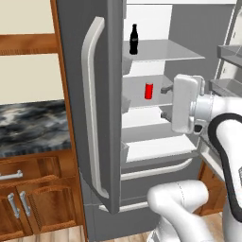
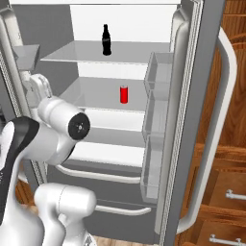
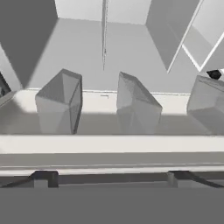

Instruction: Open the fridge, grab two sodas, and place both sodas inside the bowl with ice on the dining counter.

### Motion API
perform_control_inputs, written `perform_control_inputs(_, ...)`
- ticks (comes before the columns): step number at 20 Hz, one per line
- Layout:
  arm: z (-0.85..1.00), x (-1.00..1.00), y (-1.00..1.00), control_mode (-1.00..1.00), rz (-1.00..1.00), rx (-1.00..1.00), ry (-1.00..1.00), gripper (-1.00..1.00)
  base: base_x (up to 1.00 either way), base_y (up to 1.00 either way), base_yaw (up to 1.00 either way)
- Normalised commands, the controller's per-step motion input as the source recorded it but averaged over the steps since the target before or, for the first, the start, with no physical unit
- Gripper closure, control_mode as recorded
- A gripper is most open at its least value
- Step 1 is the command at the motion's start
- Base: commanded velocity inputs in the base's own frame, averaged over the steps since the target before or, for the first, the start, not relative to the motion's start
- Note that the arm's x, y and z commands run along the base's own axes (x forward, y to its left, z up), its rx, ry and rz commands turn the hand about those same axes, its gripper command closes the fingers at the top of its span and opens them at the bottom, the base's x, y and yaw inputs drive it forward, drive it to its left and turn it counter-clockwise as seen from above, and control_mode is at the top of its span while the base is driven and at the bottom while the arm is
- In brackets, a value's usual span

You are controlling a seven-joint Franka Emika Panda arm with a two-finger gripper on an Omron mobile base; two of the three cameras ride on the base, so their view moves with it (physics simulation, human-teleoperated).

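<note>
The fridge (image 1: 94, 118) stands with both doors swung open, its white shelves (image 2: 110, 89) showing. One soda, a small black bottle (image 1: 133, 39) (image 2: 106, 40), stands upright on the upper shelf. My gripper (image 1: 165, 101) hangs in front of the middle shelves, below and to the right of the bottle and well apart from it. It points left toward the inside of the left door. Its fingers are spread wide with nothing between them; in the hand view the gripper (image 3: 111, 177) faces translucent door bins (image 3: 59, 103). The bowl and the dining counter are out of view.
A red can (image 1: 149, 90) (image 2: 124, 94) stands on the middle shelf, just left of my fingers. The right door (image 2: 202, 120) carries stacked clear bins (image 2: 156, 105). Brown cabinets (image 1: 33, 194) and a marbled countertop (image 1: 28, 125) lie left of the fridge.
</note>
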Motion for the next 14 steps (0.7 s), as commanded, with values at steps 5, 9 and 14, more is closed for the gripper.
perform_control_inputs(5,-0.11,0.52,0.65,-1.0,0.0,0.01,0.07,-1.0,0.0,0.0,0.0)
perform_control_inputs(9,-0.07,0.39,0.67,-1.0,0.0,0.0,0.09,-1.0,0.0,0.0,0.0)
perform_control_inputs(14,-0.02,0.06,0.84,-1.0,0.0,0.0,0.04,-1.0,0.0,0.0,0.0)
